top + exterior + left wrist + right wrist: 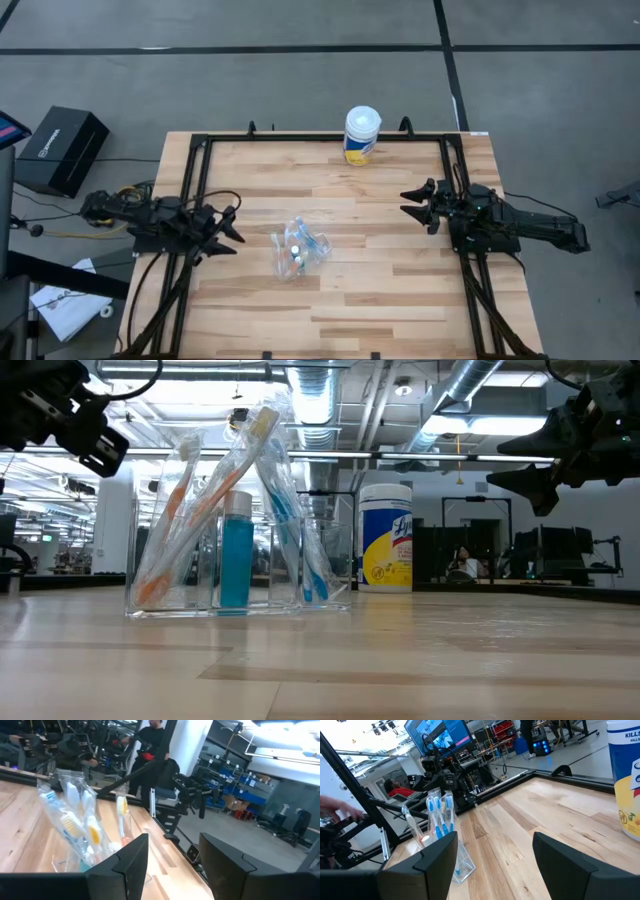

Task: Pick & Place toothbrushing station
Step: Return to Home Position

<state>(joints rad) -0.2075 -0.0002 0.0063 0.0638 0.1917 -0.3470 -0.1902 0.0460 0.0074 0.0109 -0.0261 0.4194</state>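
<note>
High view looks straight down, low view level; both share the organizer.

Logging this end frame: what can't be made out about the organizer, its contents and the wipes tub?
1. How many toothbrushes stand in the transparent organizer: too small in the high view; wrappers overlap in the low view.
2. Organizer's base, left wrist view: partly hidden behind a finger of the left tool.
3. Wipes tub label: fine print too small in the low view; the right wrist view's edge cuts the tub off.
</note>
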